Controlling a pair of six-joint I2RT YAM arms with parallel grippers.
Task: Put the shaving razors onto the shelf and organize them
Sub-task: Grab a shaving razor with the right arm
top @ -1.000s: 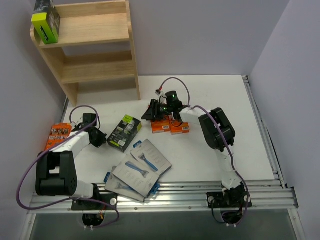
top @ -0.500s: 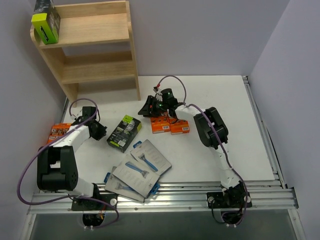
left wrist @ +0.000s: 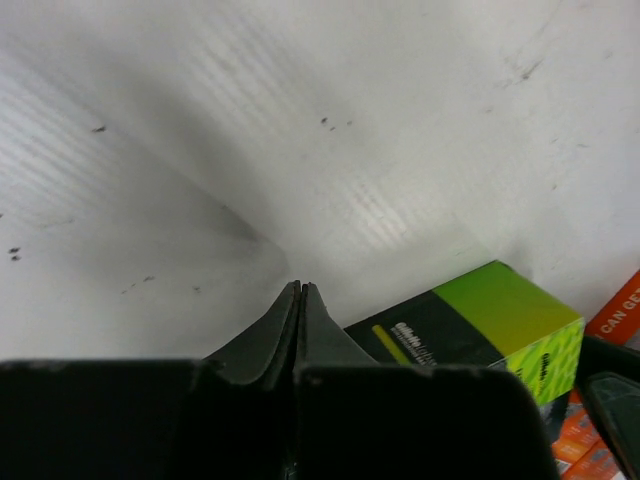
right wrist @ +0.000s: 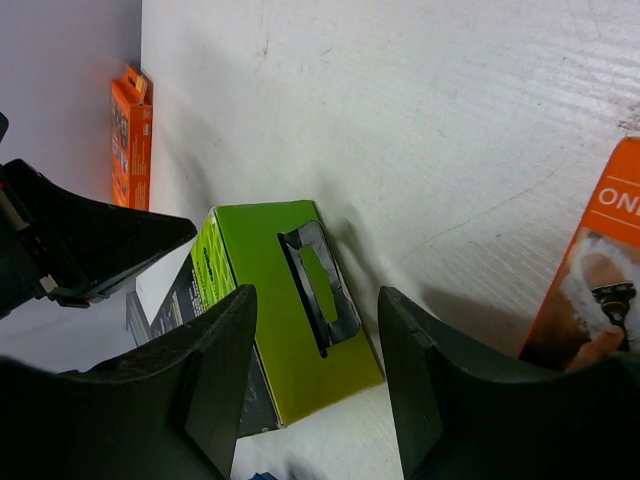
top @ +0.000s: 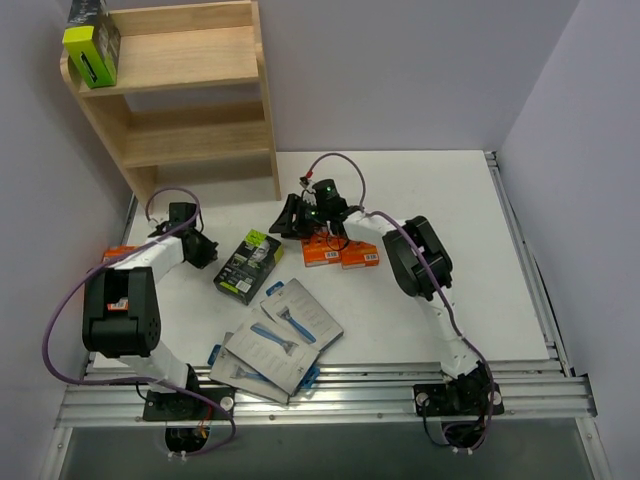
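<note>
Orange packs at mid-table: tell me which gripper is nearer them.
Right. The right gripper is just beside the orange packs; the left gripper lies farther off, past the black-and-green box.

free: table right half, shelf lower tier | obstacle: black box left-centre

Light-wood two-tier shelf at back left, black-and-lime box upright at its top tier's left end. On the bench: second such box lying flat, two orange packs side by side mid-bench, another orange pack far left, grey cards overlapping near the front.
</note>
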